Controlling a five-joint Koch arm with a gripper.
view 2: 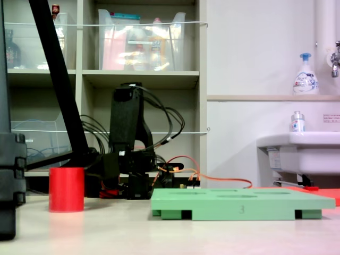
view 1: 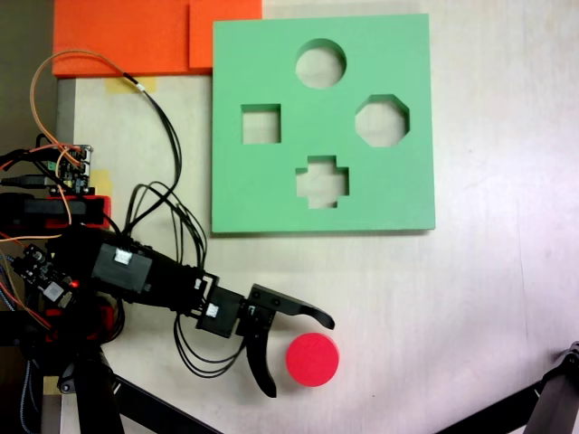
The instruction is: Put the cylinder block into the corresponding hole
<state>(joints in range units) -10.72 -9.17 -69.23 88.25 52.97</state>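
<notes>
The red cylinder block [view 1: 313, 359] stands upright on the pale table, below the green foam board [view 1: 262, 190]. In the low fixed view the cylinder block [view 2: 66, 189] stands left of the green board [view 2: 241, 204]. The circular hole [view 1: 320, 63] is the board's top cutout in the view from above, far from the block. My black gripper [view 1: 302, 356] is open, its two curved fingers spread just left of the block, one finger [view 1: 306, 313] above it and the other below-left. Nothing is held.
The board also has a square cutout [view 1: 261, 124], an octagonal cutout [view 1: 381, 120] and a cross cutout [view 1: 322, 182]. Orange foam sheets [view 1: 136, 36] lie at the top left. Loose cables [view 1: 163, 136] and circuit boards crowd the left edge. A black stand leg [view 2: 58, 79] leans across the side view.
</notes>
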